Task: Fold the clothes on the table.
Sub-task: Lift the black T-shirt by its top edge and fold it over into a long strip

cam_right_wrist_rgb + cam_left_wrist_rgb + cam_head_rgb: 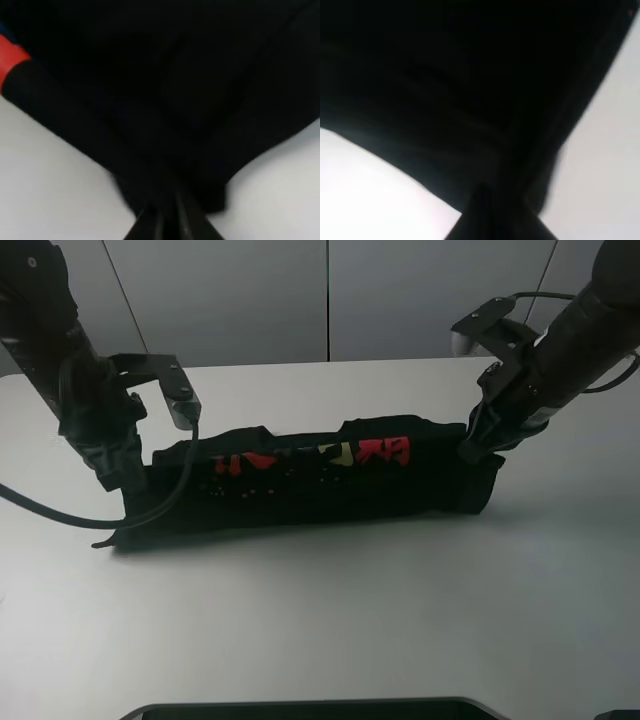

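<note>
Two ends of the shirt (pixel 300 495) are under my grippers. The shirt is held up over the middle of the table (pixel 330 630) as a long narrow band with its red print facing up. I judge at least one lengthwise fold complete; the crosswise folds are not yet done.

Right gripper (pixel 478 448): jaws narrow, pinching bunched black cloth at the band's end.

Left gripper (pixel 120 480): at the opposite end. Its wrist view is blurred, but the jaws are shut.

Table surface: plain white, matte. Behind it: grey wall panels (pixel 230 300).
</note>
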Controlling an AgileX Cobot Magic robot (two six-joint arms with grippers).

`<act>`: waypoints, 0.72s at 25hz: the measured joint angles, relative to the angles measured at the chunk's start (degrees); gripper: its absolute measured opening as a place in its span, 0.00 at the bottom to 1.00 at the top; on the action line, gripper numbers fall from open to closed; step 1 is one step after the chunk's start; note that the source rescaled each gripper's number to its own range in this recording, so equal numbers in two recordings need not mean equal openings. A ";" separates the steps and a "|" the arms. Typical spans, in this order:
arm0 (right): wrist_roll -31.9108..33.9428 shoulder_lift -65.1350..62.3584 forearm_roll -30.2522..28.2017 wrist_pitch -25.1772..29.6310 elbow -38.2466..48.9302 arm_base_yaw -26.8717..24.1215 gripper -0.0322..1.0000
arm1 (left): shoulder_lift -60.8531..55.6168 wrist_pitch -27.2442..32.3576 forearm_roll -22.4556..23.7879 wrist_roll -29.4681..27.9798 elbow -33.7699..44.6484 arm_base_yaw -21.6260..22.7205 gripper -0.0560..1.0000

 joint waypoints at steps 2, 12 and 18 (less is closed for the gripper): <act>-1.96 0.00 0.00 -6.37 0.00 0.00 0.04 | 0.13 -6.93 0.41 -0.05 0.00 0.00 0.05; -5.43 9.97 -0.21 -29.85 0.00 0.00 0.04 | 3.78 -25.93 9.56 0.20 0.00 0.00 0.05; -5.64 20.00 -0.21 -39.95 -1.08 0.00 0.04 | 12.06 -34.82 13.73 -2.13 0.00 0.00 0.05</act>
